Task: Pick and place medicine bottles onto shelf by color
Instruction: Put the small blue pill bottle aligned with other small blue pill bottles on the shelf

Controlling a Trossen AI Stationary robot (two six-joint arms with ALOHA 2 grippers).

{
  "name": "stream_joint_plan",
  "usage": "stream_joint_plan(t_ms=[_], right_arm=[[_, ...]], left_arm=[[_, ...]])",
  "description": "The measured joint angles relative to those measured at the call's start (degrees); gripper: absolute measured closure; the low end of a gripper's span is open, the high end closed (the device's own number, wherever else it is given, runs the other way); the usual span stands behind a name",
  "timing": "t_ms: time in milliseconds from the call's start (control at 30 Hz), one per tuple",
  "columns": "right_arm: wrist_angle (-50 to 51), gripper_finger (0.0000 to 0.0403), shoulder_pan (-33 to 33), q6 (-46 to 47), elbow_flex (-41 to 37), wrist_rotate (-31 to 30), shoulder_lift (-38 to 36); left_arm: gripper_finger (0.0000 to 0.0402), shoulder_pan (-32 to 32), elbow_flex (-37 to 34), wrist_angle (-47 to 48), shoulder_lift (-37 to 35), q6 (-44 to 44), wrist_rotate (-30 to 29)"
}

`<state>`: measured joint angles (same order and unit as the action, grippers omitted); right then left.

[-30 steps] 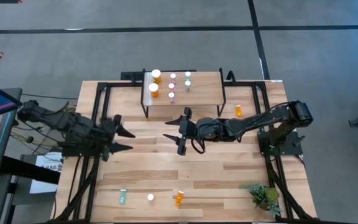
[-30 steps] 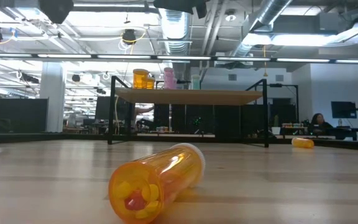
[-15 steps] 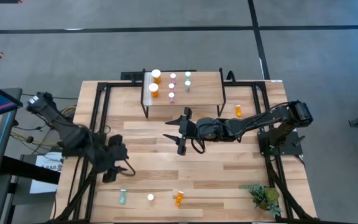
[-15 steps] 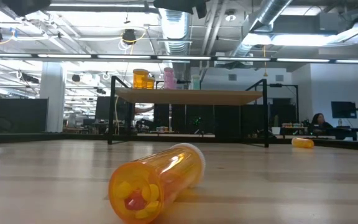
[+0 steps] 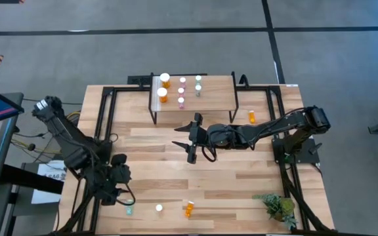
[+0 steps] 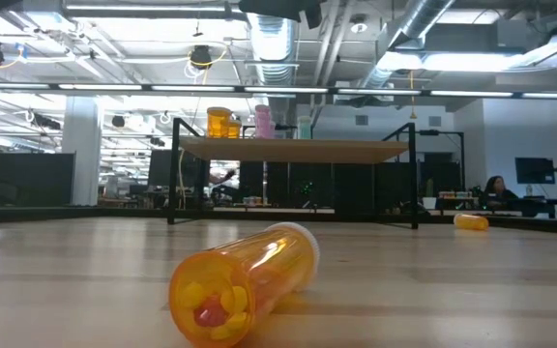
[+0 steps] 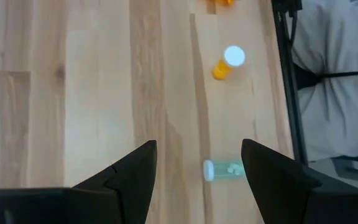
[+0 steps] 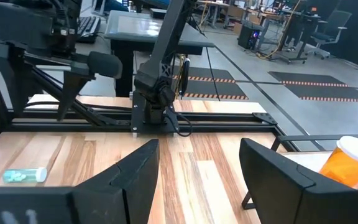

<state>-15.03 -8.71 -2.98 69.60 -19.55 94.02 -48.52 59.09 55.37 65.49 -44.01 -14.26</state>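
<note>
The left claw hangs released over the teal bottle lying near the counter's near-left edge. It should turn about a quarter turn and shift toward the near edge as it drops, straddle the barrel crosswise, then clench. The right claw, also released, waits mid-counter. The shelf seems to carry seven bottles; four lie loose: teal, three orange.

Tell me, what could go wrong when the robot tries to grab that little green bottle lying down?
The teal bottle lies on its side, so it might roll away if the open left hand bumps it. It also sits close to the table's edge, so a nudge could push it off. The upright orange bottle nearby could get knocked over.
</note>
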Motion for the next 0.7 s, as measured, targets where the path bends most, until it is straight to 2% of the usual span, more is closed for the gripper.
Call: stream_joint_plan(t_ms=[200,367,533,700], right_arm=[[0.0,0.0158,0.0,0.0,0.0,0.0,0.0],[0.0,0.0158,0.0,0.0,0.0,0.0,0.0],[0.0,0.0158,0.0,0.0,0.0,0.0,0.0],[0.0,0.0158,0.0,0.0,0.0,0.0,0.0]], left_arm=[[0.018,-2.5,0.0,0.0,0.5,-8.0,3.0],[0.018,-4.1,0.0,-0.5,4.6,-13.3,5.1],[0.018,-4.6,0.0,-5.8,11.7,-13.8,6.1],[0.018,-4.6,0.0,-13.1,16.7,-10.3,8.4]])
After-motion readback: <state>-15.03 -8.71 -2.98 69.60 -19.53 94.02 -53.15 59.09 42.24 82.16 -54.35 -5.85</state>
